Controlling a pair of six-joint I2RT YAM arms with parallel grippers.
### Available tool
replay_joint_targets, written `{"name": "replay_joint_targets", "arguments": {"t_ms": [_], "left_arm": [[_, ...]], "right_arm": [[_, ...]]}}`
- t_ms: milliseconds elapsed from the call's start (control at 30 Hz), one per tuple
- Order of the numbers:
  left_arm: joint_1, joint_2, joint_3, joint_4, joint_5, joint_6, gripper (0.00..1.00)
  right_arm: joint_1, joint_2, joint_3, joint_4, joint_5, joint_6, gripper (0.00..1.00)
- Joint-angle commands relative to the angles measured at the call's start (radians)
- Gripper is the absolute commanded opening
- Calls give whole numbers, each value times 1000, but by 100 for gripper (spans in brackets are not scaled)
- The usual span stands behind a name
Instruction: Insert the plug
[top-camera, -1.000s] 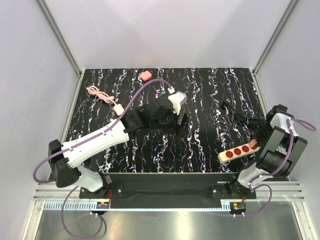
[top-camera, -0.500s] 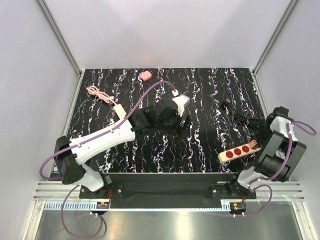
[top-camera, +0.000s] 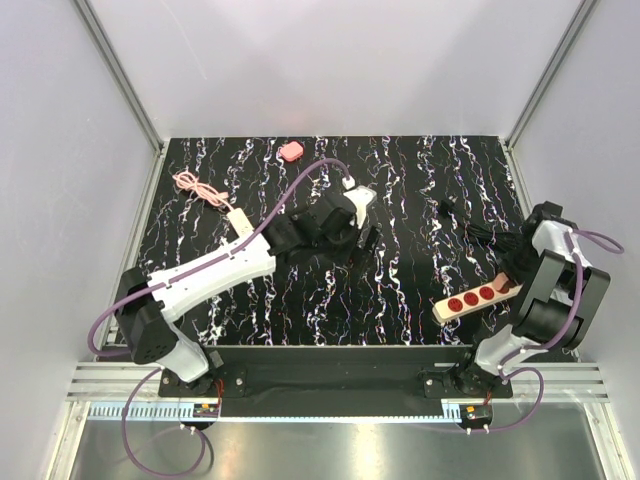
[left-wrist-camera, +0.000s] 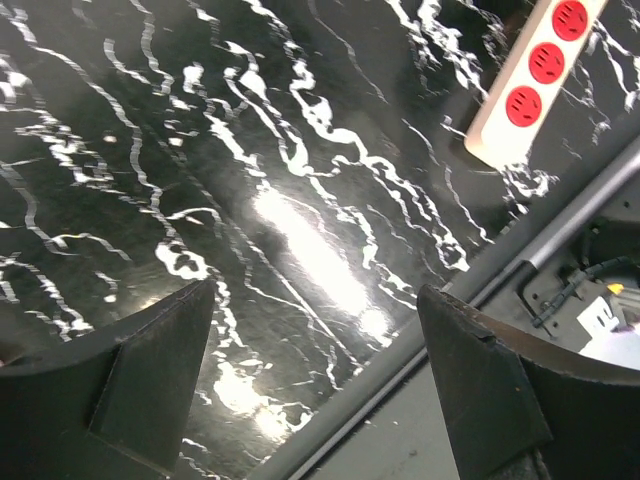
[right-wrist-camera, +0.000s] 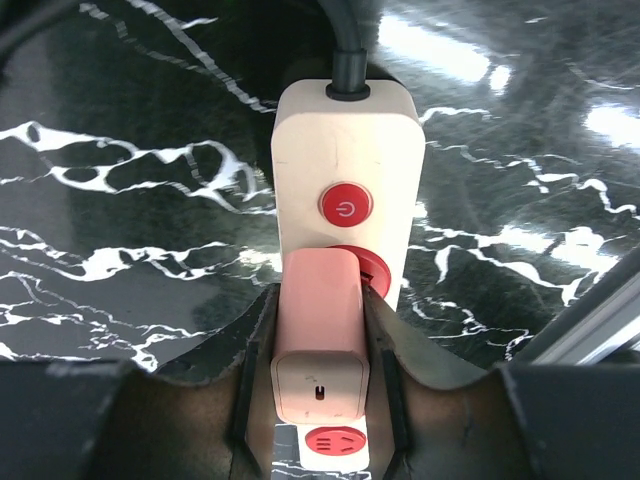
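The pink plug (right-wrist-camera: 318, 330) is a small rounded cordless block held between my right gripper's fingers (right-wrist-camera: 250, 340). Its front end sits against the red socket next to the red power button (right-wrist-camera: 345, 205) of the beige strip (right-wrist-camera: 345, 130). I cannot tell how deep it is seated. My right gripper (right-wrist-camera: 320, 300) is shut on it. In the top view the right gripper (top-camera: 512, 283) is at the strip's right end (top-camera: 470, 299), where three red sockets show. My left gripper (top-camera: 365, 235) is open and empty over the table's middle; its jaws stand wide apart in the left wrist view (left-wrist-camera: 315, 295).
A pink cable with a white connector (top-camera: 205, 192) lies at the back left. A small pinkish-red object (top-camera: 291, 150) lies at the far edge. The strip's black cord (top-camera: 480, 235) coils behind the strip. The table's front rail (left-wrist-camera: 560, 230) runs below the strip (left-wrist-camera: 530, 75).
The left arm has come down a little, its gripper staying open. The right gripper and the strip's end have shifted slightly away from the table's front edge.
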Motion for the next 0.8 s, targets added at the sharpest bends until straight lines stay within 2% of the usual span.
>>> {"name": "replay_joint_targets", "arguments": {"t_ms": [0,300,467,667,733,767], "left_arm": [[43,-34,48,-6,-47,38,89],[100,-58,60,-30,-70,103,89],[106,-75,48,-30,-93,101,89],[107,-118,-32,0,-191,126,90],[107,-133,-55,16,-202,131,90],[107,-138,-58,13,-208,134,90]], "right_arm": [[84,47,38,220,-317,152,0],[153,51,76,243,-340,126,0],[224,122,146,245,-330,86,0],[245,221,260,222,-302,41,0],[247,246,297,201,-305,21,6],[247,247,306,194,-305,14,12]]}}
